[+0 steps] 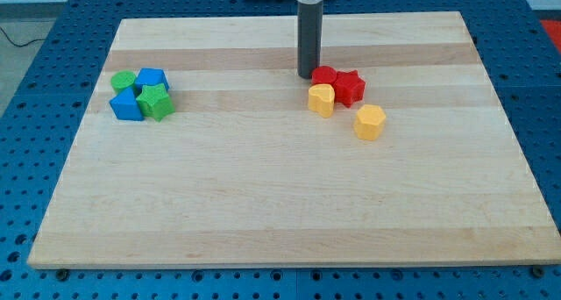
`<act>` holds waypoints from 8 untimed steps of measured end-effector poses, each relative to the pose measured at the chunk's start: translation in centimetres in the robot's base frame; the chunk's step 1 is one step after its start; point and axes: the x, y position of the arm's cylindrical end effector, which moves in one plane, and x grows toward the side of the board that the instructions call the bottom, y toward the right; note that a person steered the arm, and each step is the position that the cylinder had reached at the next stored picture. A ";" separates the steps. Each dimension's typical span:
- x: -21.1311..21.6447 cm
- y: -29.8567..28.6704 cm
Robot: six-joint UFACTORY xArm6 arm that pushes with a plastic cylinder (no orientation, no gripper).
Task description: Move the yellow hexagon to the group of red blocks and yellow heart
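Note:
The yellow hexagon lies right of the board's middle, a little below and to the right of a small group. That group holds a red round block, a red star and the yellow heart, all touching. A narrow gap separates the hexagon from the red star. My tip rests on the board just left of the red round block, at the group's upper left, on the far side from the hexagon.
At the view's left sits another cluster: a green round block, a blue block, a blue triangle-like block and a green star. The wooden board lies on a blue perforated table.

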 end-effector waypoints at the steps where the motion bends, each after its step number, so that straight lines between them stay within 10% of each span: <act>1: -0.3 -1.7; 3: -2.5 11.8; 5: 7.0 25.2; 8: 15.0 10.8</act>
